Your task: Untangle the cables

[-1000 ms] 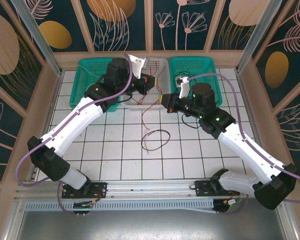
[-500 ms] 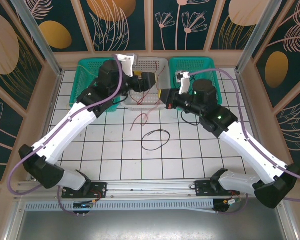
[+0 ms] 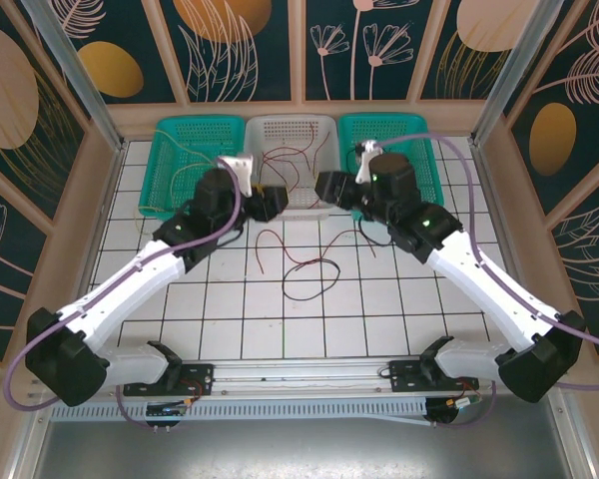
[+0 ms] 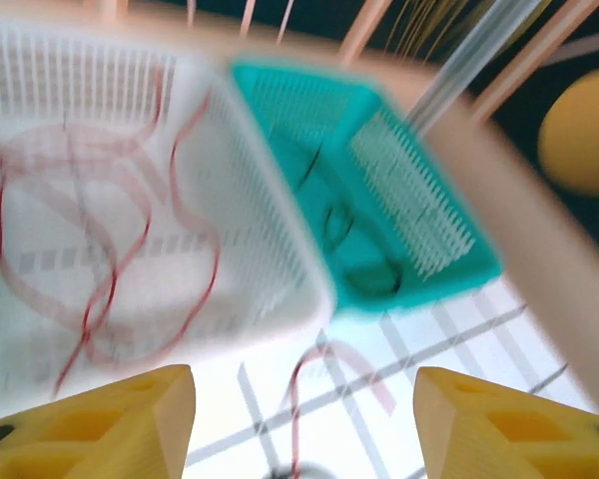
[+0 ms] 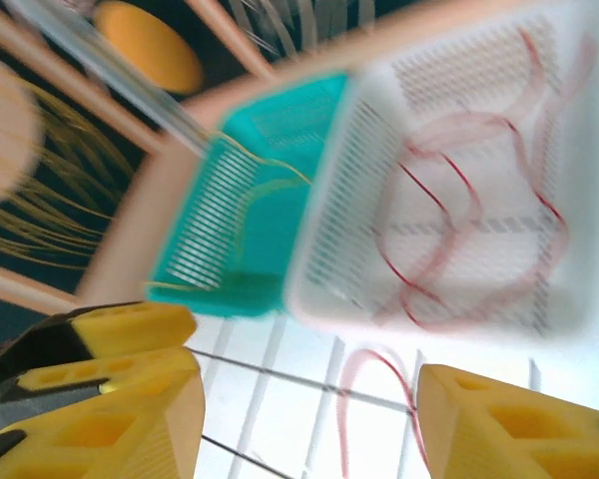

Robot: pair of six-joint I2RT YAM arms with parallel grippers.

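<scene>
Evidently, the left gripper (image 3: 268, 204) and right gripper (image 3: 326, 187) hang open and empty, ready to separate the crossed cables (image 3: 298, 267) on the table (image 3: 230, 321).

No lettering, number, brand or sign can be read anywhere. The wall panels (image 3: 220, 50) carry only drawn leaves and flowers, the plastic baskets (image 3: 175, 140) are plain, and both wrist views are too blurred for fine print.
</scene>
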